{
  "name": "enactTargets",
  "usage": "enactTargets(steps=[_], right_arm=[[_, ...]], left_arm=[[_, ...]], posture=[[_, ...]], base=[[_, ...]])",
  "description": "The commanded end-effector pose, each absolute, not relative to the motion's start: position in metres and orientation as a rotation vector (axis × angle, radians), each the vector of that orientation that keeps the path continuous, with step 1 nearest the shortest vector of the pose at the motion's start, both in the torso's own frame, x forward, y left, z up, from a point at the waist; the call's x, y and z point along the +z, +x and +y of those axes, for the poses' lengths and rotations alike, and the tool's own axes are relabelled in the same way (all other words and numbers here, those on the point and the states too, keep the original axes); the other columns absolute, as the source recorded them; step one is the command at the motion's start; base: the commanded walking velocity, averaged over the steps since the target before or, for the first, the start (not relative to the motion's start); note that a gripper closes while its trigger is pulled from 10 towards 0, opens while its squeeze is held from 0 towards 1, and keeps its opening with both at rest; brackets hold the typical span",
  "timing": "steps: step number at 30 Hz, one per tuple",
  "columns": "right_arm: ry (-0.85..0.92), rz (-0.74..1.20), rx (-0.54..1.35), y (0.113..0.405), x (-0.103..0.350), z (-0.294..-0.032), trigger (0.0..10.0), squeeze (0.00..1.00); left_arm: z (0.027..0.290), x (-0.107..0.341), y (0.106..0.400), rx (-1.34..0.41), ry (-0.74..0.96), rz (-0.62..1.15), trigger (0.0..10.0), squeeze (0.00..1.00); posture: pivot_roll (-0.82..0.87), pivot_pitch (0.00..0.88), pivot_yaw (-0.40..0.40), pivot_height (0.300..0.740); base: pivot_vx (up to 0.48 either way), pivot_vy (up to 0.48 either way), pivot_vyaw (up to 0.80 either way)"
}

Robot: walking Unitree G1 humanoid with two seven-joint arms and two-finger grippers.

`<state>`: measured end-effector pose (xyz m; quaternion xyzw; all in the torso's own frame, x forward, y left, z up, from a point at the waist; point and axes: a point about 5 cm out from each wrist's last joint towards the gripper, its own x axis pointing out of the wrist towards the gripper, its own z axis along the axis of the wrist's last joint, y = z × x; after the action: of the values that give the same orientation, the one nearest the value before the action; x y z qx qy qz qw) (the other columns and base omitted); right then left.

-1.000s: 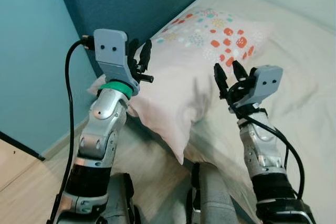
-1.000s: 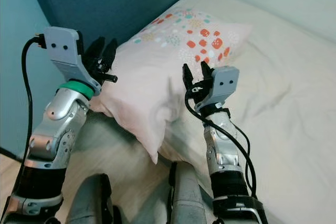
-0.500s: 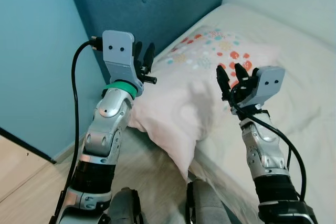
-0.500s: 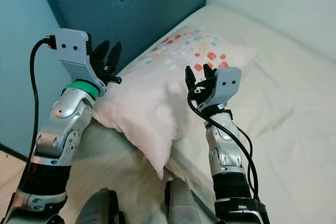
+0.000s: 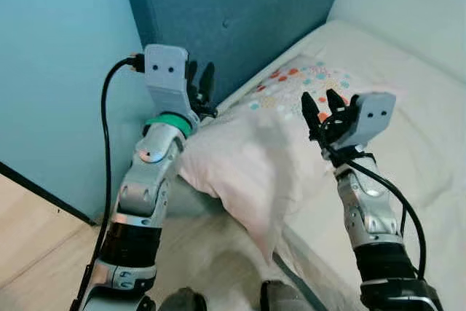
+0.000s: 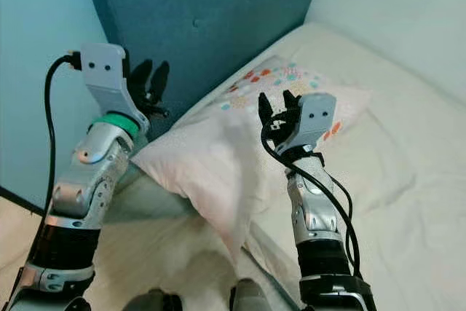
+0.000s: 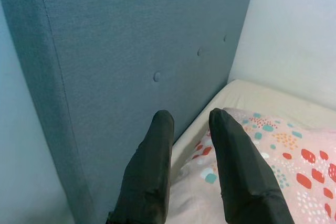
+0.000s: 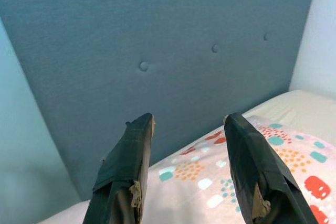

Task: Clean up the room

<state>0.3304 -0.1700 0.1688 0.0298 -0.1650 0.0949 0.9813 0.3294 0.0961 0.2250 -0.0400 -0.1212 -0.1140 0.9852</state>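
Both end effectors raised over pillow [image 5: 255, 172] on bed [image 5: 429, 143]: left end effector [image 5: 199, 81] narrow gap, empty; right end effector [image 5: 322, 105] wide, empty.

Pillow [image 5: 269, 151]: its near corner is smeared by blur, edge unclear.
Pillow's patterned end: partly hidden behind the right gripper [image 5: 325, 102].
Bed [image 5: 429, 151]: cut off beyond the pillow at the frame edge.
Headboard [image 7: 131, 35]: top cropped.
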Motion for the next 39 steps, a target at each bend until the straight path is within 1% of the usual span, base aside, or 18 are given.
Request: enactTargets(steps=[1,5,8,17,21,25,39], right_arm=[[0.053,-0.309,0.168,0.330,0.164,-0.175,10.0,0.00],[0.048,-0.307,0.161,0.330,0.163,-0.173,10.0,0.00],[0.051,-0.306,0.179,0.331,0.162,-0.168,10.0,0.00],[0.034,-0.305,0.177,0.333,0.163,-0.162,10.0,0.00],[0.044,-0.301,0.147,0.334,0.163,-0.163,10.0,0.00],[0.102,-0.303,0.154,0.334,0.164,-0.164,10.0,0.00],[0.095,-0.292,0.165,0.333,0.162,-0.163,10.0,0.00]], left_arm=[[0.094,0.219,0.329,-0.238,-0.078,-0.222,10.0,0.00],[0.093,0.218,0.329,-0.240,-0.078,-0.224,10.0,0.00],[0.092,0.217,0.328,-0.244,-0.070,-0.218,10.0,0.00],[0.092,0.216,0.326,-0.247,-0.064,-0.221,10.0,0.00],[0.092,0.216,0.326,-0.245,-0.063,-0.221,10.0,0.00],[0.092,0.216,0.326,-0.245,-0.065,-0.221,10.0,0.00],[0.092,0.216,0.327,-0.239,-0.065,-0.217,10.0,0.00]], posture=[[-0.07,0.041,0.034,0.736],[-0.06,0.036,0.036,0.736],[-0.06,0.033,0.038,0.736],[-0.06,0.035,0.038,0.736],[-0.06,0.037,0.039,0.736],[-0.06,0.039,0.040,0.736],[-0.06,0.041,0.041,0.736]], base=[[0.000,0.000,0.00],[0.000,0.000,0.00],[0.000,0.000,0.00],[-0.342,0.000,0.00],[-0.369,0.000,0.76],[-0.336,0.000,0.00],[-0.315,0.000,0.00]])
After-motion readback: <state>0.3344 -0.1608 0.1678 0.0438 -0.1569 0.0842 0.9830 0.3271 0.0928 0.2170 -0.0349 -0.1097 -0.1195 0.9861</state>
